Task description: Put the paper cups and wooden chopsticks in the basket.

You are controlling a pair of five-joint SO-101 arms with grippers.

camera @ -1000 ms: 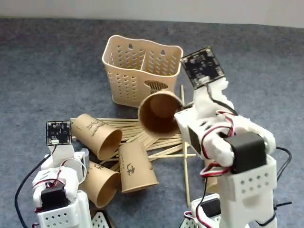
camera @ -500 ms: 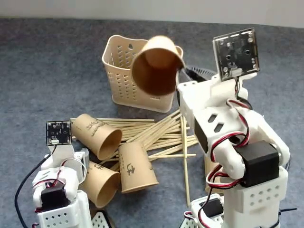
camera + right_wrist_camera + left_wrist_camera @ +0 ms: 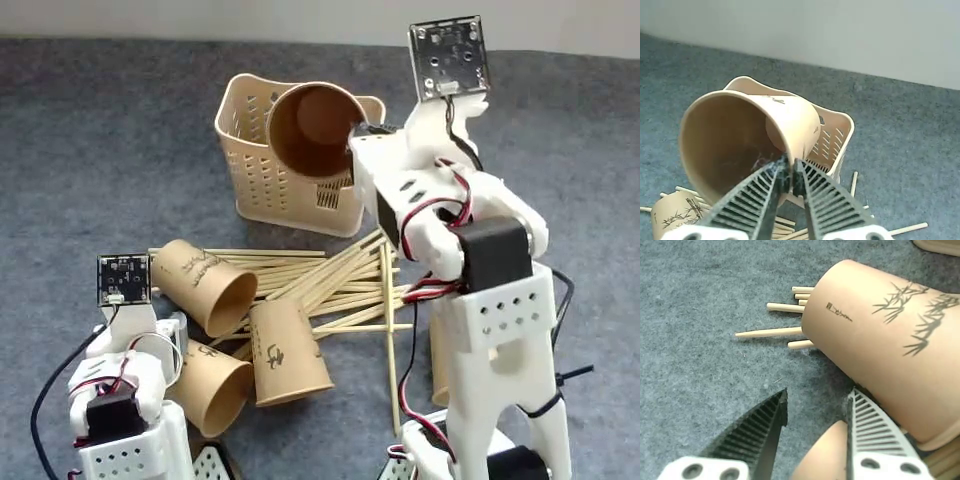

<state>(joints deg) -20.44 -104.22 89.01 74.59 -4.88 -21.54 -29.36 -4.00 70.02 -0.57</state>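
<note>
Grey felt-like cloth covers the desk (image 3: 100, 130). The slotted basket (image 3: 262, 170) stands at the upper middle of the high view. Just in front of its rim hangs one paper cup (image 3: 310, 130), tipped on its side with the mouth facing the camera. The right hand (image 3: 791, 167) is pinched closed on a single stretch of the cup's rim. Such a thin grip may slip, or the cup may swing. Released at this tilt, it could strike the basket's rim or divider and roll back out, or nudge the light basket over. Three more cups (image 3: 285, 350) lie at lower left across the scattered chopsticks (image 3: 330, 285). The left hand (image 3: 818, 392) sits low beside them, partly open and holding nothing.
</note>
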